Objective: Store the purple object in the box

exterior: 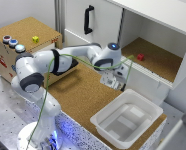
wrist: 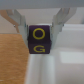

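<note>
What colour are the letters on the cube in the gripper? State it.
Yellow letters on the dark purple cube, clearest in the wrist view.

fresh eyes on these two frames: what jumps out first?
In the wrist view, the dark purple cube with yellow letters sits clamped between the gripper fingers. In the exterior view, the white arm stretches over the cork surface toward the open cabinet, where a red cube lies. The white tub waits empty at the cork's near edge.
</note>
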You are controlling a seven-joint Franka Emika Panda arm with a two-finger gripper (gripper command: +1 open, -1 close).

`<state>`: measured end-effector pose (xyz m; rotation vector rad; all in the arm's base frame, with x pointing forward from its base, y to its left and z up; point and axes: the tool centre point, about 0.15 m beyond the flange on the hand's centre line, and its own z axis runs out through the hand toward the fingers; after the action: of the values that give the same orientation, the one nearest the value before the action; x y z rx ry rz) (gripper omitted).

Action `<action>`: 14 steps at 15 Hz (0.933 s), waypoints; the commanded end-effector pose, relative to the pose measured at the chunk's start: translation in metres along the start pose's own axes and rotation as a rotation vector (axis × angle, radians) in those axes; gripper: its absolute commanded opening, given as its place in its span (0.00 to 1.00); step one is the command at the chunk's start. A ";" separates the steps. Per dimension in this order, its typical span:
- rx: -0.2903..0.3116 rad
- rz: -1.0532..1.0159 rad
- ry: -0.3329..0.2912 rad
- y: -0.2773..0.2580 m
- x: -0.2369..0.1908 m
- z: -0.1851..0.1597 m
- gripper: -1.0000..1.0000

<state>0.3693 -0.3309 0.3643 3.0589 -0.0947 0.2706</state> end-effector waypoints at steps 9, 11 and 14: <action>0.173 0.574 -0.048 0.081 0.024 0.106 0.00; 0.176 0.633 -0.042 0.088 0.016 0.111 0.00; 0.180 0.747 -0.039 0.102 -0.004 0.122 0.00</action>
<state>0.3814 -0.4185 0.2750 3.0833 -1.0640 0.2594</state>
